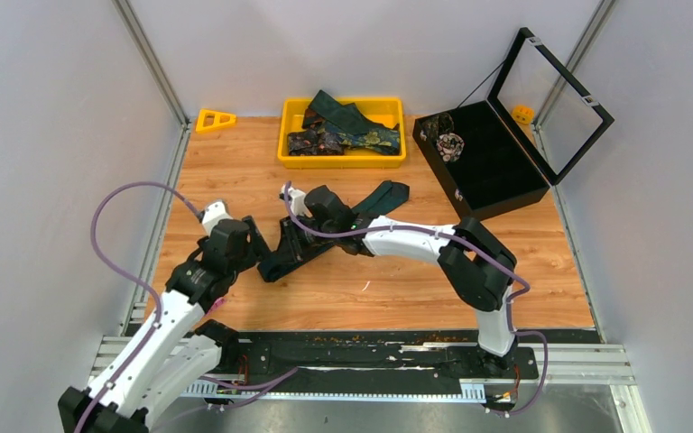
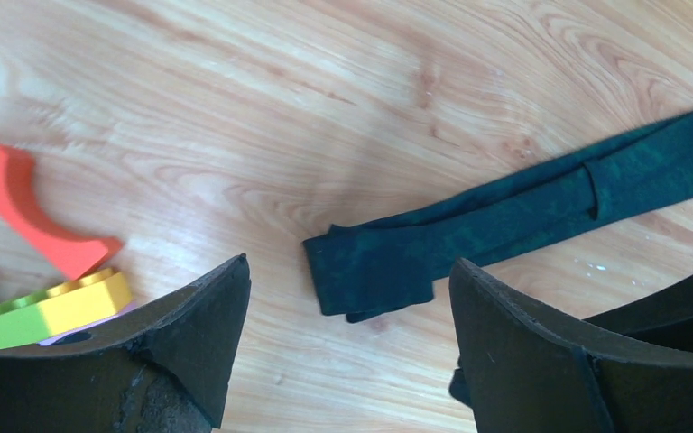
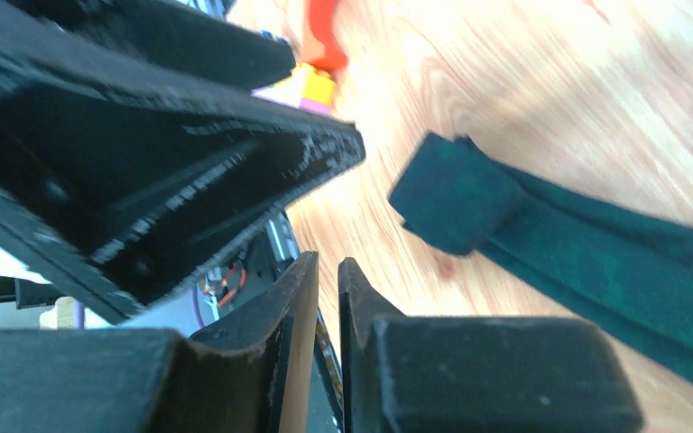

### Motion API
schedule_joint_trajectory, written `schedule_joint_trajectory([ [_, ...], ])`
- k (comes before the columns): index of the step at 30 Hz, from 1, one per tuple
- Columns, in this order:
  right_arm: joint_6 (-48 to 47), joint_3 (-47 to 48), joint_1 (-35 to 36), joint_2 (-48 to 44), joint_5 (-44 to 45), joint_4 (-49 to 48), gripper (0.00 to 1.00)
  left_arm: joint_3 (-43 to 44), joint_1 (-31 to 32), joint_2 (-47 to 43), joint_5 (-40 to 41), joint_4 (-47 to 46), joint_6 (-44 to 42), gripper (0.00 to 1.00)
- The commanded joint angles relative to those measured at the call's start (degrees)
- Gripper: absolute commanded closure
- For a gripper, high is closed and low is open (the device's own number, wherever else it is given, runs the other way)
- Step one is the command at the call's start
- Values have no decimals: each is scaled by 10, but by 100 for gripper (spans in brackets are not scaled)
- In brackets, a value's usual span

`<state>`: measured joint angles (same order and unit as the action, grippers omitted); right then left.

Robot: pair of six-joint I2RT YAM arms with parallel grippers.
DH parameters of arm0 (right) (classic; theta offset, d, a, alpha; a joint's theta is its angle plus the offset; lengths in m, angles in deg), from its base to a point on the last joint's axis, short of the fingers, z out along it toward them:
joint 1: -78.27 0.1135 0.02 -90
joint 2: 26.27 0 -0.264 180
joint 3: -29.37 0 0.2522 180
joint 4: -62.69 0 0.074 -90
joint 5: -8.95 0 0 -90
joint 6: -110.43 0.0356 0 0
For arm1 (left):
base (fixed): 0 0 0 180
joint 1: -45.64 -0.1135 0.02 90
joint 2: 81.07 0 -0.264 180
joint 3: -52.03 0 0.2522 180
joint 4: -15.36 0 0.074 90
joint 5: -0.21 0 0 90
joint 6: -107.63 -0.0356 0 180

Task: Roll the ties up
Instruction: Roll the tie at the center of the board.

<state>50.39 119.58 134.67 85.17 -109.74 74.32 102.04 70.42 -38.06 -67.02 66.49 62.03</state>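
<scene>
Left claw (image 2: 350, 266): released, fingers spread wide, nothing between them; hangs low over the wood.
Right claw (image 3: 327, 262): clenched down to a slim gap, nothing seen in it; sits close beside the left claw, near the folded end of the tie.
Table (image 1: 370, 298): pale wood boards, both arms reaching onto the left-centre.
Black case (image 1: 496, 171): far right, clear lid (image 1: 550, 99) standing open.
Yellow tray (image 1: 343, 161): far centre, against the back edge.
Teal tie (image 2: 469, 225): flat on the table, running diagonally from the claws up to the right; narrow end folded back on itself, lying just ahead of the left claw's fingers.
Ties (image 1: 343, 126): loose heap in the tray, teal and patterned.
Rolled tie (image 1: 451, 144): patterned, inside the case, near its left corner.
Orange curved block (image 2: 27, 212): on the wood left of the left claw.
Yellow block (image 2: 54, 307): just beside the left finger.
</scene>
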Motion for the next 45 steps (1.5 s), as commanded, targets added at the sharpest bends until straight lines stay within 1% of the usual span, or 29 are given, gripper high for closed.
schedule_joint_trajectory([
  [1, 6, 65, 10, 32, -17, 17, 84, -23, 2, -64, 73, 47, 32, 13],
  [7, -1, 148, 12, 99, -15, 81, 84, -54, 2, -131, 88, 72, 75, 13],
  [11, -4, 163, 9, 121, -7, 88, 84, -60, 2, -153, 88, 79, 80, 13],
  [14, -8, 175, 1, 134, -6, 99, 84, -62, 2, -151, 82, 76, 78, 13],
  [25, -8, 145, -35, 137, -15, 80, 84, -87, 2, -141, 58, 44, 70, 15],
  [34, -6, 138, -48, 140, -35, 65, 85, -126, 1, -128, 16, -25, 55, 17],
  [39, -6, 131, -51, 143, -39, 56, 85, -141, 2, -99, 3, -52, 60, 17],
  [45, -5, 129, -56, 151, -43, 50, 85, -163, 2, -97, -13, -90, 65, 18],
])
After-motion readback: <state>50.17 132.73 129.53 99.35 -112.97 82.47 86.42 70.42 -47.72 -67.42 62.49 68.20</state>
